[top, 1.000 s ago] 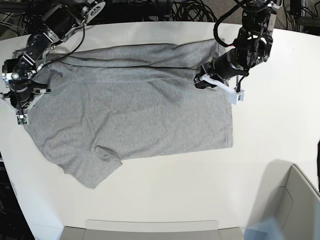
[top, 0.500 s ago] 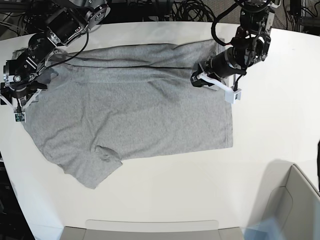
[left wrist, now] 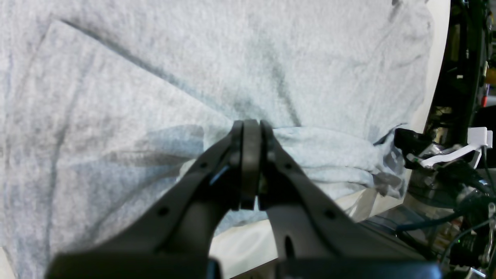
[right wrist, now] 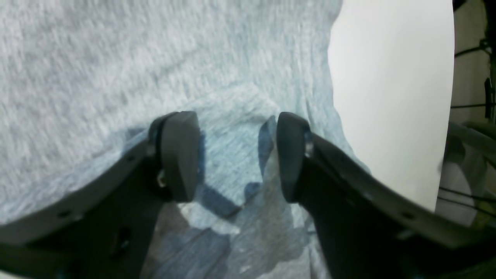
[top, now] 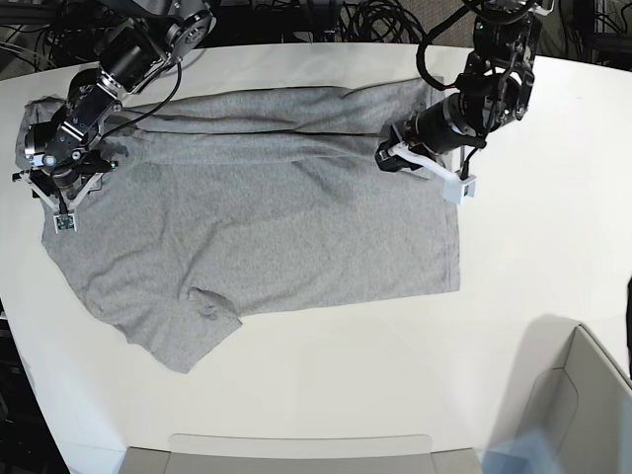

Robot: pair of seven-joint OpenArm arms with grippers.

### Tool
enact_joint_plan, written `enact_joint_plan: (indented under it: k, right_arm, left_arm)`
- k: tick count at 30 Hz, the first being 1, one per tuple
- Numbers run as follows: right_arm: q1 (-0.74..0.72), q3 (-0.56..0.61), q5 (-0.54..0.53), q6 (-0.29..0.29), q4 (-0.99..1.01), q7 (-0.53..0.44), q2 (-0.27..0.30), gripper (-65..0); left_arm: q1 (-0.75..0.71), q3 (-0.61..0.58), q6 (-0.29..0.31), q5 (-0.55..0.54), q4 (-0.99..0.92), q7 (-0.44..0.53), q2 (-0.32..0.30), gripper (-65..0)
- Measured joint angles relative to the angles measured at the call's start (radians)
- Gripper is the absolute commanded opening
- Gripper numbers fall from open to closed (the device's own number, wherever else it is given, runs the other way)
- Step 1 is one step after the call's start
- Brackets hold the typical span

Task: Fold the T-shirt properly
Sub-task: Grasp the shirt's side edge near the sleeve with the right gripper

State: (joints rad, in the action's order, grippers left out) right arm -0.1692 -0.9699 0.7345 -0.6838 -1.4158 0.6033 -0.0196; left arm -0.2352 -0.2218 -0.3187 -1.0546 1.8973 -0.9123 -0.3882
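We see the grey T-shirt (top: 267,217) spread plain side up across the white table (top: 395,375), its far edge folded over toward the middle. The left gripper (left wrist: 250,128) is clamped tight on that folded edge, while the right gripper (right wrist: 232,155) stands with its jaws apart over the cloth, holding nothing.

table (top: 553,247): big white top with rounded corners, takes up most of the base view
cables (top: 370,20): black tangle behind the far edge, pretty dark back there
bin (top: 578,405): pale grey, sits at the near right corner
tray (top: 296,449): pale grey rim along the near edge
light: bright and even, soft shadows only
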Motion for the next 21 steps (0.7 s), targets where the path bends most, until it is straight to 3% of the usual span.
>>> enact_joint_plan:
  k: [4, 5, 8, 14, 21]
  right_arm:
    - [-0.006, 0.004, -0.010, 0.000, 0.028, -0.013, 0.008, -62.3]
    - [-0.005, 0.003, -0.010, 0.000, 0.025, -0.012, 0.007, -65.0]
    - [0.004, 0.001, 0.008, 0.000, -0.034, 0.029, -0.002, -65.0]
    - [-0.002, 0.004, 0.004, 0.000, -0.210, 0.022, -0.006, -65.0]
    - [-0.061, 0.003, 0.010, 0.000, -0.211, 0.030, -0.016, -65.0]
  left_arm:
    - [0.003, 0.000, 0.000, 0.000, 0.000, 0.001, 0.000, -65.0]
    - [0.003, 0.000, 0.000, 0.000, 0.000, 0.000, 0.000, -65.0]
    - [0.003, 0.000, 0.000, 0.000, 0.000, 0.001, 0.000, -65.0]
    - [0.003, 0.000, 0.000, 0.000, 0.000, 0.000, 0.000, -65.0]
    - [0.005, 0.000, 0.000, 0.000, 0.000, 0.000, 0.000, -65.0]
